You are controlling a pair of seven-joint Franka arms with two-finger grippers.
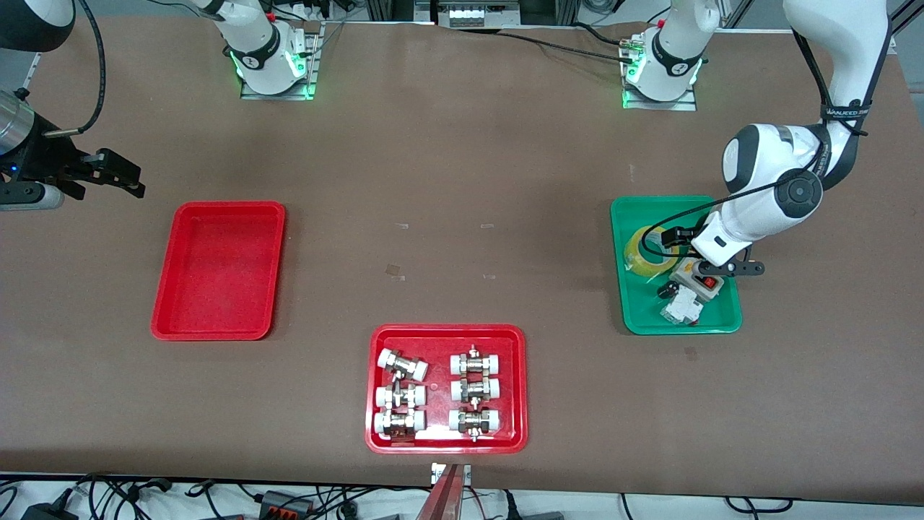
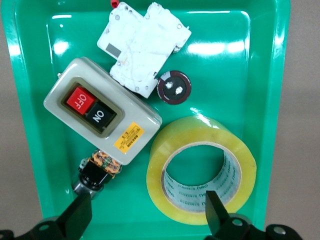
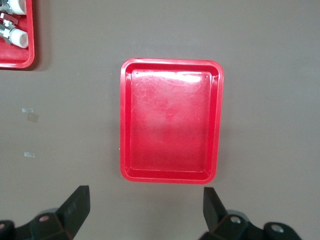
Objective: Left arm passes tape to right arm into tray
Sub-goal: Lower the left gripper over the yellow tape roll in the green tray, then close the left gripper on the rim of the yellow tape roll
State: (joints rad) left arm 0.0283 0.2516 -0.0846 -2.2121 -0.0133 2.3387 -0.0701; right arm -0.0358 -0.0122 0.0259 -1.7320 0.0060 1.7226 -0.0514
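Yellow, see-through tape (image 2: 201, 169) lies flat as a ring in a green tray (image 1: 722, 321) at the left arm's end of the table. In the same tray, just beside the roll, sit a grey switch box (image 2: 102, 116) with a red OFF button and a black ON button, a white breaker (image 2: 143, 47), a small dark round cap (image 2: 173, 88) and a small black and orange part (image 2: 98, 169). The left gripper (image 2: 148, 212) hangs over this green tray with its fingers (image 2: 77, 213) spread wide and nothing between them; one finger is over the roll's rim, the other over the small black part.

The plain red tray (image 1: 217, 270) sits toward the right arm's end of the table and holds nothing. The right gripper (image 3: 145, 209) waits in the air above the table beside that tray, fingers apart and holding nothing.

A second red tray (image 1: 447, 387), nearest the front camera, holds six metal fittings (image 1: 401, 393) with white caps.
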